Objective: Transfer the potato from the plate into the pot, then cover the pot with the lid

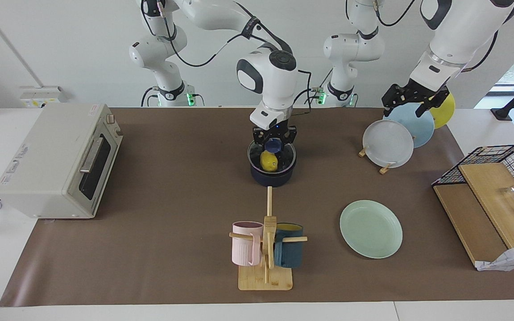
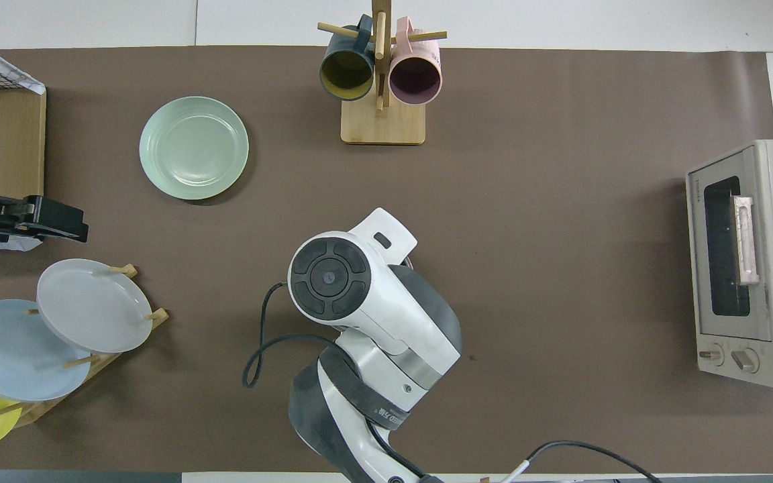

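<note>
In the middle of the facing view, the right gripper pinches the lid's knob to cover the pot holding the potato, while the left gripper waits, fingers spread, in the upper right.

Right gripper at frame centre clamps the blue knob of the lid sitting on the pot; the potato shows yellow through the glass; the green plate lies bare at lower right; left gripper waits over the plate rack at upper right.
</note>
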`<action>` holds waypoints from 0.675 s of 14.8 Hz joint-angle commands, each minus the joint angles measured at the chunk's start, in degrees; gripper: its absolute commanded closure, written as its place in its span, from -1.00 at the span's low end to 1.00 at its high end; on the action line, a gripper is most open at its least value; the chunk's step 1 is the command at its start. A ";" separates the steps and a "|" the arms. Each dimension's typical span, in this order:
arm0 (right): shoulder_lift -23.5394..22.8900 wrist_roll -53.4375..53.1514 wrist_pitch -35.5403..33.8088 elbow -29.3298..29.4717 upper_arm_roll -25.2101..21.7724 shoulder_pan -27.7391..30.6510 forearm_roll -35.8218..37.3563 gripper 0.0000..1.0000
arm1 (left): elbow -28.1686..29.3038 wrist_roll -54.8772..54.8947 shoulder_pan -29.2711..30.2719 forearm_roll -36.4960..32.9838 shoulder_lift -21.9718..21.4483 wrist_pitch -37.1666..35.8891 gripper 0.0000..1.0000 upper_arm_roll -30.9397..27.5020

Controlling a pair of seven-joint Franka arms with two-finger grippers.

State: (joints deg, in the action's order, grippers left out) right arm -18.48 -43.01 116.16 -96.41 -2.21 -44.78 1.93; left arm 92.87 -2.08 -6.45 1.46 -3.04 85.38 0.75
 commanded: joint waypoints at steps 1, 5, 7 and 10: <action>0.20 -0.49 0.99 -0.44 -0.16 -0.31 0.80 1.00 | 1.87 0.42 0.73 -0.94 -1.79 0.23 -1.00 0.66; -0.15 -0.58 1.96 -0.71 -0.16 -0.31 0.80 1.00 | 0.12 0.77 0.82 -0.94 -1.53 0.93 -1.00 0.40; -0.59 -0.67 2.14 -0.71 -0.16 -0.31 0.80 1.00 | 0.20 0.94 0.91 -0.94 -1.53 0.93 -1.00 0.39; -0.68 -0.67 2.22 -0.71 -0.16 -0.31 0.80 1.00 | 0.20 0.16 1.08 -0.94 -1.44 0.84 -1.00 0.66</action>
State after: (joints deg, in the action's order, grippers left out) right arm -19.36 -43.01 117.55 -96.63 -2.23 -44.80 1.93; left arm 92.62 -2.09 -6.34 1.45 -3.94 85.64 0.67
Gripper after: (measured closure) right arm 0.339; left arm 0.000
